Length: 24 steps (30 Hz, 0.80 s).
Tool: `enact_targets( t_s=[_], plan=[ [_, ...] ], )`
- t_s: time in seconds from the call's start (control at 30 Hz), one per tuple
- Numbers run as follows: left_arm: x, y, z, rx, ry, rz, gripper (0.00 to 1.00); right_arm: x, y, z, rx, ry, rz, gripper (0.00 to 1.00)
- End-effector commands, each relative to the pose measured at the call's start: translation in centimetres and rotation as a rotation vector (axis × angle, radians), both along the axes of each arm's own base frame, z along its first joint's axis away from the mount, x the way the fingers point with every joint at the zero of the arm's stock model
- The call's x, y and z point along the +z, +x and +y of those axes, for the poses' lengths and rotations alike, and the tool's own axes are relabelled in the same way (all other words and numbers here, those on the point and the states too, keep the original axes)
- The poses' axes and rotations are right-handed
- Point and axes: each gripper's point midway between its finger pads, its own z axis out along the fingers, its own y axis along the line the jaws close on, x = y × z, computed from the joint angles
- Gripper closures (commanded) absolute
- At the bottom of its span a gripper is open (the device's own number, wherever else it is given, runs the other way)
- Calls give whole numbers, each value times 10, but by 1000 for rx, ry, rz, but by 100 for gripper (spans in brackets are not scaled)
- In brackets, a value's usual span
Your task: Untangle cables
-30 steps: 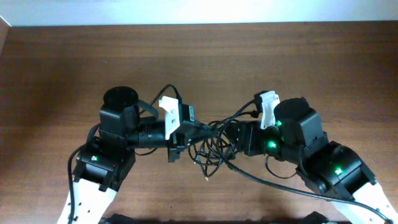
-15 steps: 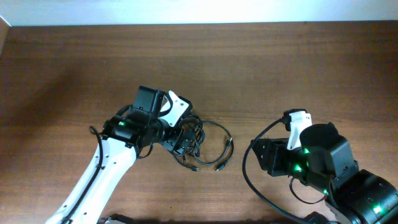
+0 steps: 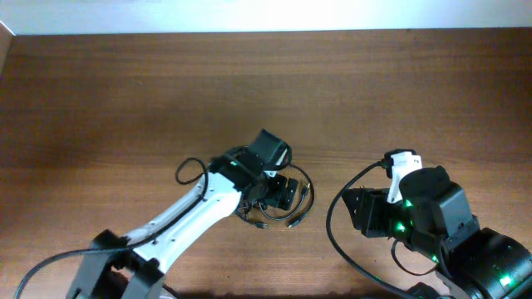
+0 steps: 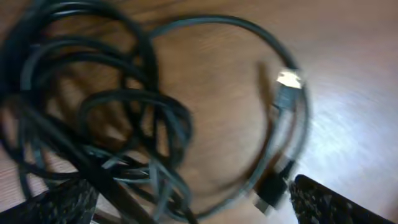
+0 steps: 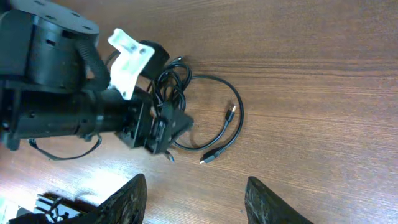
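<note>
One bundle of thin black cables [image 4: 146, 62] lies on the brown table [image 3: 374, 100], near the middle. The number of cords is hard to tell, but three plug ends [image 5: 231, 114] stick out. There are two grippers. The left gripper [image 3: 280, 193] sits right over the bundle with its fingers spread wide, and it grips nothing. The right gripper [image 5: 198, 200] is off to the side with its fingers apart, and it holds nothing.

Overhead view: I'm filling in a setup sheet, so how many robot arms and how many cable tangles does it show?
Robot arms: 2
Cable tangle: 1
Total: 3
</note>
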Motion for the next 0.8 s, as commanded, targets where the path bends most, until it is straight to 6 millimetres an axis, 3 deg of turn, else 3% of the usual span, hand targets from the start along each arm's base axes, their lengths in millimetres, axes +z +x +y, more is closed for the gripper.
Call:
enact_targets(
  t_s=[0.0,0.07,0.17,0.2,0.23,0.27,0.4,0.47,0.5,0.53,0.57,0.6,0.63,0.67,0.77],
  plan=[
    [-13,18,15,168,79,-40,1,3,1,-4,-14,-8,-17,50],
    [-28,24,9,193,71,-30,5,3,1,-5,-18,-11,-19,50],
    [-35,28,4,192,63,-33,5,3,1,-5,-19,-13,-20,50],
    [-36,29,4,192,61,-34,28,3,1,-5,-19,-13,-19,50],
    [-36,28,2,188,51,-30,68,3,1,-5,-19,-13,-19,50],
    [-36,28,2,188,52,-29,99,3,1,-5,-19,-13,-19,50],
    [-40,27,2,187,58,-19,100,0,-2,-7,-18,-23,-3,51],
    [-32,14,-19,118,-59,52,100,-1,-3,-8,-18,-26,3,51],
    [-15,10,-31,92,-137,60,100,-1,-3,-8,-18,-26,3,51],
    [14,15,-39,80,-212,18,100,-1,-3,-8,-18,-26,3,51],
    [46,18,-45,29,-299,-26,100,-1,-3,-8,-18,-26,3,51],
    [91,17,-50,-78,-418,-95,100,-1,-3,-8,-18,-26,3,51],
    [120,10,-50,-181,-486,-156,100,-1,-3,-7,-18,-26,2,47],
    [151,-6,-51,-324,-546,-236,100,-1,-5,-4,-3,-10,10,33],
    [198,-29,-49,-577,-557,-462,100,5,-5,5,-61,105,60,31]
  ],
)
